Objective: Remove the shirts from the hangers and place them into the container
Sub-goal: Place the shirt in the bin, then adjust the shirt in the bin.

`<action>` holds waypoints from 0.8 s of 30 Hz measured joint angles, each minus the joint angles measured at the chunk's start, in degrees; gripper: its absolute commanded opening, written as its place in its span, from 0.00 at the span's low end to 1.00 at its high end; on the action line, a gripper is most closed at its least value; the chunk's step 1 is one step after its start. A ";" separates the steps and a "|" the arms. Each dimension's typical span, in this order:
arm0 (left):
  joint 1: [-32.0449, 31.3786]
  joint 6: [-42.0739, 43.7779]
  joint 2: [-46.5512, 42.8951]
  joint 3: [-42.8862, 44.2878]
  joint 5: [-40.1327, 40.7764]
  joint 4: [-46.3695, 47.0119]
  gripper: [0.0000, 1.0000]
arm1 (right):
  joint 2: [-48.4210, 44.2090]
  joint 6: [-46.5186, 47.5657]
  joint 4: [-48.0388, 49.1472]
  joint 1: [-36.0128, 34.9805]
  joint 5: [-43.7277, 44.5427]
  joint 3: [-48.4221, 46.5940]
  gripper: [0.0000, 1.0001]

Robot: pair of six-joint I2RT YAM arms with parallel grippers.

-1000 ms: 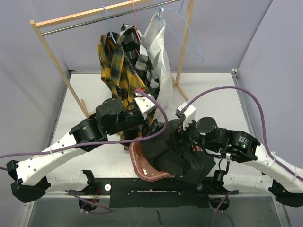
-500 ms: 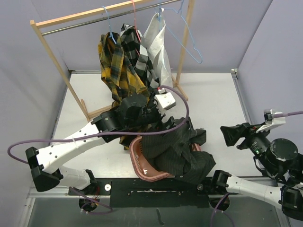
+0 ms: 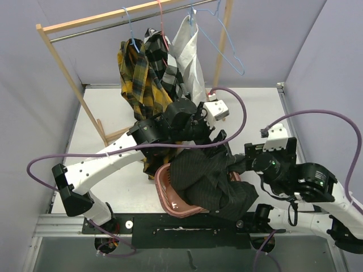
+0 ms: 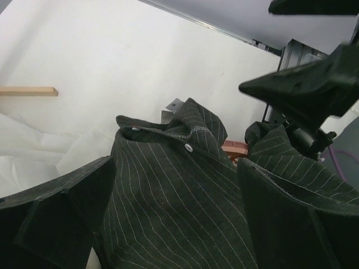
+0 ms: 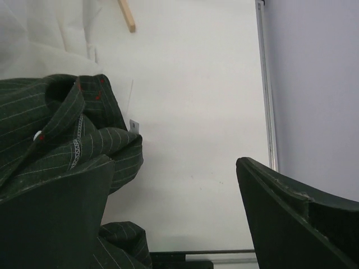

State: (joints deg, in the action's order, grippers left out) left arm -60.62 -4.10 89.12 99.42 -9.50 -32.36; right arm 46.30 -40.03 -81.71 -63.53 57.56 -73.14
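Black striped shirt (image 4: 168,213) lies heaped beneath the left pincer (image 4: 175,165); jaws spread wide.

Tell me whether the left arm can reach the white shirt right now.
Probably yes. The left gripper stands open and empty over the black shirt, and the white shirt hangs just behind its wrist with nothing between, though the gripper must swing round.

i see one shirt (image 3: 207,181) heaped in the basket (image 3: 169,201) at lower centre. three more shirts (image 3: 160,62) hang on the rack (image 3: 68,76) at upper centre, a bare hanger (image 3: 226,45) to their right.
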 measured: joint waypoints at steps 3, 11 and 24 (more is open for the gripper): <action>-0.02 0.07 -0.87 -2.34 0.20 0.70 0.89 | -1.70 5.57 4.15 0.00 -0.15 -0.20 0.99; -0.04 0.96 -5.99 -8.87 3.26 1.55 0.89 | 5.79 19.28 15.47 10.64 -7.37 -0.87 1.00; -0.04 3.82 -13.25 -6.91 4.96 -0.57 0.90 | 24.48 24.11 38.84 76.54 -59.12 5.16 0.95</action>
State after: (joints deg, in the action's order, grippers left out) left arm -60.66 -0.27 75.88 92.51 -4.54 -32.93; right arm 70.78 -15.92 -42.87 13.02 -1.56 -67.99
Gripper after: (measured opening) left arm 0.900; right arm 0.954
